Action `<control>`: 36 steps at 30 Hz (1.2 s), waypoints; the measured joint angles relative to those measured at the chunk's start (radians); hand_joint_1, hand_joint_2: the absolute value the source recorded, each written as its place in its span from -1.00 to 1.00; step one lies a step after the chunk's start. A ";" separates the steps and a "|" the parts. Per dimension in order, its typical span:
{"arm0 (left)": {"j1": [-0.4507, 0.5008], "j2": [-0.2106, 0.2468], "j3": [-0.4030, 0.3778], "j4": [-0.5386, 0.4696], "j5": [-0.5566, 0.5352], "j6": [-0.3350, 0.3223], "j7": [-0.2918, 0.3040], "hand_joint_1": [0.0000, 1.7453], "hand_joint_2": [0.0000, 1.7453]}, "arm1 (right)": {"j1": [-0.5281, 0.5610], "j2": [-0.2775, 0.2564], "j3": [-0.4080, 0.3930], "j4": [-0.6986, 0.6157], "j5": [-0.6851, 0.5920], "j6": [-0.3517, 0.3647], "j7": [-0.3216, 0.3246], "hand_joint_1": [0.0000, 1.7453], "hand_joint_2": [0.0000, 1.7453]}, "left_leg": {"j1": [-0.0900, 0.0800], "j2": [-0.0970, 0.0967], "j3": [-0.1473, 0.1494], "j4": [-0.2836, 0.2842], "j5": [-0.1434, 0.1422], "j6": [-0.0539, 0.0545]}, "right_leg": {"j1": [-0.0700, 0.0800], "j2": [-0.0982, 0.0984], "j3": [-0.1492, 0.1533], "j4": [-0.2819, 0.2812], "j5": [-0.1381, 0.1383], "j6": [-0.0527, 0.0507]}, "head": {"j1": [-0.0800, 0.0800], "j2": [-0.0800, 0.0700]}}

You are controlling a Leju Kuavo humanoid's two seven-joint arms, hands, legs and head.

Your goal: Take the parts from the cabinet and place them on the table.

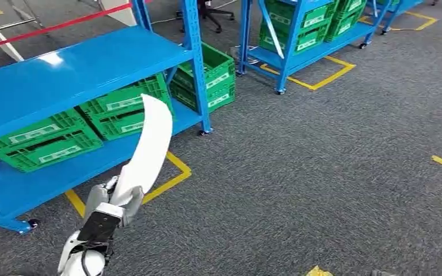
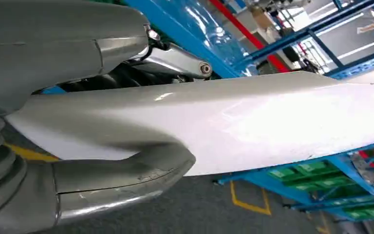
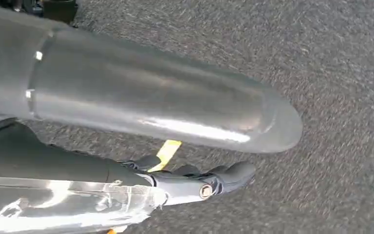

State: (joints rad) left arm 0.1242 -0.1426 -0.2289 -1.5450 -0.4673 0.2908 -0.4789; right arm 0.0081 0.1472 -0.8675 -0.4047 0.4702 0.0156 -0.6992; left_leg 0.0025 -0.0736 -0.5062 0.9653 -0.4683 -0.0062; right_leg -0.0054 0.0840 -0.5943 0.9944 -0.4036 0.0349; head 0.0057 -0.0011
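Left hand (image 1: 112,198) grips one end of a long, curved white part (image 1: 149,146), thumb pressed against one face and darker fingers against the other. From the hand, the part's long axis runs forward and upward, its free end rising in front of the blue rack (image 1: 63,72). The right hand (image 3: 190,183) hangs over grey carpet (image 1: 322,172) holding nothing, fingers loosely extended; the left arm is therefore the carrying arm. No table is in view, so placement probably requires turning first. Green crates (image 1: 46,144) sit on the rack's lower shelf; their contents cannot be made out.
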 joint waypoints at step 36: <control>0.007 0.009 0.005 -0.001 -0.071 -0.044 -0.011 1.00 1.00 | -0.007 0.008 -0.091 0.029 0.113 0.013 0.010 -1.00 -1.00 | 0.007 0.044 -0.035 0.016 0.017 0.019 | -0.008 -0.029 -0.038 0.036 -0.021 0.029 | 0.018 0.000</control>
State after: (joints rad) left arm 0.1312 -0.1339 -0.2239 -1.5457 -0.5386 0.2468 -0.4902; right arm 0.0008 0.1553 -0.9587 -0.3761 0.5833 0.0286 -0.6893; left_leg 0.0098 -0.0296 -0.5410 0.9812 -0.4515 0.0131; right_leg -0.0130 0.0555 -0.6323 1.0306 -0.4247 0.0637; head 0.0233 -0.0011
